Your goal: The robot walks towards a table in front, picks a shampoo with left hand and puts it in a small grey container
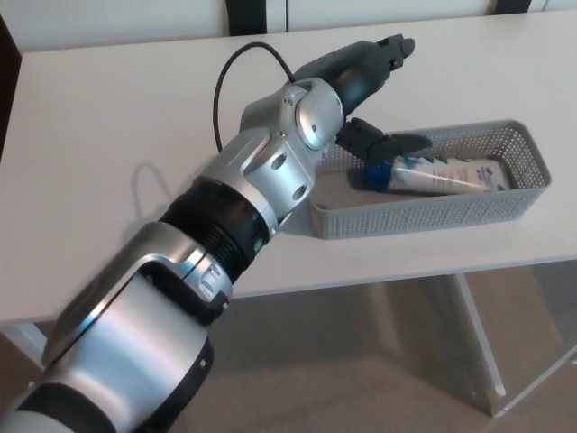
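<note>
silver metal left arm: glossy rounded shells, darker grey trim at the seams. black ribbed collar between the forearm segments, with a tiny green dot at its edge. silver wrist housing has round recessed holes and a domed circular cap. thin black cable loops off the wrist. dark grey left hand: matte, thick blocky fingers.

views: one, head view
stance: above near edge of table; faces down and forward across it
range: close; left arm, rising over the table, fills the foreground
reach: table's far edge at top; floor beneath table at bottom
</note>
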You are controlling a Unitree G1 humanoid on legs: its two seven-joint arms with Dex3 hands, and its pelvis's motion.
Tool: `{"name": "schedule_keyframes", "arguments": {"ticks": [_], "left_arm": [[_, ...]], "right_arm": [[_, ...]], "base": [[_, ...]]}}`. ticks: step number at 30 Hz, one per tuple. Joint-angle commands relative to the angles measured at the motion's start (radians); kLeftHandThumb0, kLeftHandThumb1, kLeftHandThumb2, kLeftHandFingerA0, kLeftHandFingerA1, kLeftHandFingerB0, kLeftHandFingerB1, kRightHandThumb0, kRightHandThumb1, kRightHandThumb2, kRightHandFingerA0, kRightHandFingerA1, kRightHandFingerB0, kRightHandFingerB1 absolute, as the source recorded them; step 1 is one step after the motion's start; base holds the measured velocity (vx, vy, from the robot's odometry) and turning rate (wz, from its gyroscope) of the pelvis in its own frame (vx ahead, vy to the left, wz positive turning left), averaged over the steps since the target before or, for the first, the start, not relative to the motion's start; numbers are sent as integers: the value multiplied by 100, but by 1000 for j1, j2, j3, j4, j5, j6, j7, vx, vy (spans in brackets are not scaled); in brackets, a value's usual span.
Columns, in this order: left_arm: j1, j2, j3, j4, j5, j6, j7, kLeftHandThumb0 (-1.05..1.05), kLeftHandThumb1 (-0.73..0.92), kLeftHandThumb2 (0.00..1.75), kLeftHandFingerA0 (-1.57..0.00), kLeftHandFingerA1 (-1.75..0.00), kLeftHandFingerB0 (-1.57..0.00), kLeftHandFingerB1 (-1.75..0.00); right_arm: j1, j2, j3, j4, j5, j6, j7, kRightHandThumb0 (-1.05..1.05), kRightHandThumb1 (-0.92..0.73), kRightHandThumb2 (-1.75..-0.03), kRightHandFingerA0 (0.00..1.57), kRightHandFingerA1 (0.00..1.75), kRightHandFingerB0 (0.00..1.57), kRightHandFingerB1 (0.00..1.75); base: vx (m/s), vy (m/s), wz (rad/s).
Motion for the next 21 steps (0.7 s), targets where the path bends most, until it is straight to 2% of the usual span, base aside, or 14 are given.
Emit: {"name": "schedule_keyframes", "arguments": {"ticks": [1,5,6,10,11,12,13,14,15,16,17,19,20,21], "left_arm": [[43,54,12,-121,37,-16,-15,-103,73,62,0,0,0,0],[79,134,98,-465,9,-25,-50,-100,71,65,0,-1,0,-1],[84,152,123,-556,-2,-29,-63,-94,56,98,0,0,0,-5],[66,232,239,-918,-53,9,-146,-74,46,86,0,-10,0,-23],[78,248,267,-1002,-68,22,-165,-76,49,64,-1,-15,-10,-26],[96,261,289,-1072,-80,30,-177,-76,49,64,-1,-15,-10,-26],[173,310,380,-1284,-122,48,-208,-64,54,56,-2,-24,-13,-28],[217,326,423,-1364,-153,46,-218,-65,44,76,-4,-20,-10,-33],[233,331,437,-1391,-164,48,-221,-65,44,76,-4,-20,-10,-33],[290,340,481,-1457,-197,44,-228,-61,54,58,-7,-18,-14,-28],[437,329,582,-1588,-317,33,-235,-67,44,73,-6,-25,-12,-38],[592,315,669,-1693,-441,6,-241,-66,43,72,-6,-25,-12,-37],[702,296,699,-1758,-508,7,-240,-33,27,86,0,-50,0,-47],[795,292,724,-1792,-561,-8,-249,-33,27,86,0,-49,0,-47]], "right_arm": [[6,-13,0,-3,5,9,13,-28,-63,-58,65,46,55,41],[1,-22,-1,-11,6,12,19,-28,-62,-58,65,46,55,41],[0,-22,-1,-11,5,13,15,-28,-61,-58,66,46,55,41],[-28,-33,-5,-7,7,19,21,-28,-62,-58,67,47,55,41],[-23,-40,-4,-7,4,15,22,-28,-62,-58,66,47,56,41],[-14,-48,-5,-8,3,11,25,-28,-62,-58,66,47,56,41],[-3,-60,-4,-15,1,8,31,-25,-64,-59,66,46,55,41],[1,-63,-3,-18,-1,10,33,-25,-64,-59,65,47,54,41],[2,-63,-3,-20,-1,11,34,-25,-64,-59,65,47,54,41],[5,-67,0,-20,-5,7,33,-26,-64,-59,66,47,53,41],[12,-69,1,-20,-7,5,32,-26,-65,-59,66,47,54,41],[15,-68,4,-14,-11,13,26,-26,-64,-58,67,46,55,41],[27,-75,1,-10,-10,8,31,-26,-63,-58,68,47,55,41],[35,-76,1,-8,-9,2,32,-26,-63,-58,68,47,56,41]], "base": [[0,0,0],[0,0,0],[0,0,0],[0,0,0],[0,0,0],[0,0,0],[0,0,0],[0,0,0],[0,0,0],[0,0,0],[0,0,0],[0,0,0],[0,0,0],[0,0,0]]}}
